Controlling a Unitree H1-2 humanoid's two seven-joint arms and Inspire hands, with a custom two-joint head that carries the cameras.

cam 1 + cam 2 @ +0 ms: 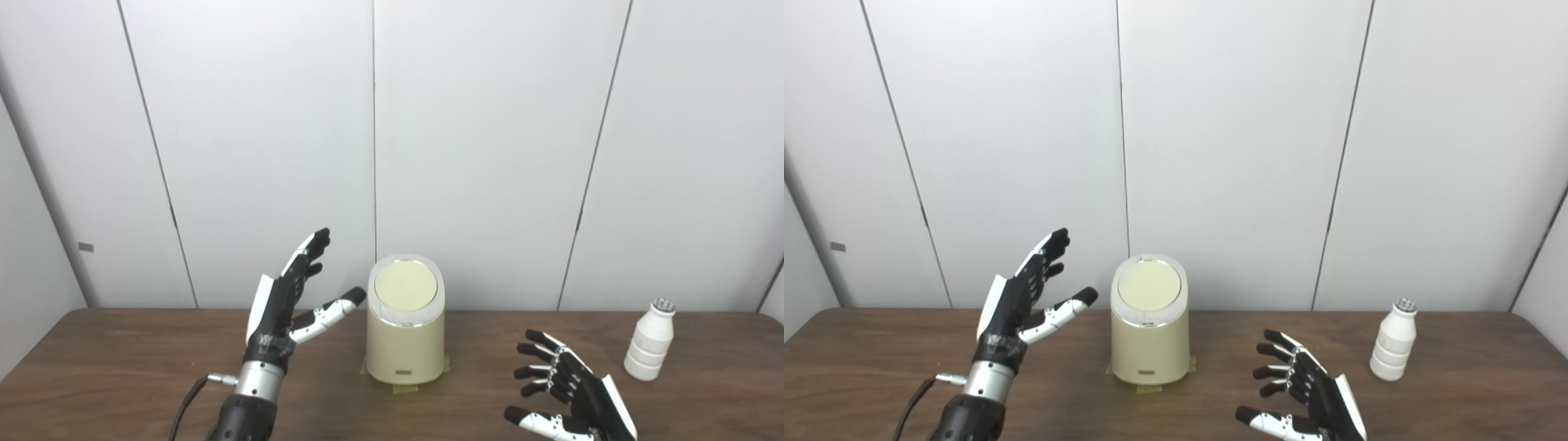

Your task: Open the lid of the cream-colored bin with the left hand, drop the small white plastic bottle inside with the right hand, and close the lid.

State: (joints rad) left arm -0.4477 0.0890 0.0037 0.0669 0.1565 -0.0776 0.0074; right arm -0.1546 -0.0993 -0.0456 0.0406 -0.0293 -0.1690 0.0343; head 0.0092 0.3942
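Currently we see the cream-colored bin (405, 337) standing upright near the middle of the brown table (122, 367), toward its far edge, close to the white panelled wall (490, 122). Its round lid (405, 285) is down and flat on top. Patches of yellowish tape (401, 387) show under the bin's base at the front. Our left hand (288, 300) is raised off the table at about 9 o'clock from the bin, released, fingers spread and pointing up toward 1 o'clock, thumb reaching toward the bin's upper wall; it is near the bin but not touching it. A thin cable (187, 401) runs from the left wrist toward the bottom edge. Our right hand (566, 392) is at about 4 o'clock from the bin, also released and holding nothing, fingers apart and pointing toward 10 o'clock; it is raised off the tabletop. The small white plastic bottle (650, 340) stands upright on the table at 3 o'clock from the bin, well apart from it, and at about 1 o'clock from the right hand, untouched, its cap on.
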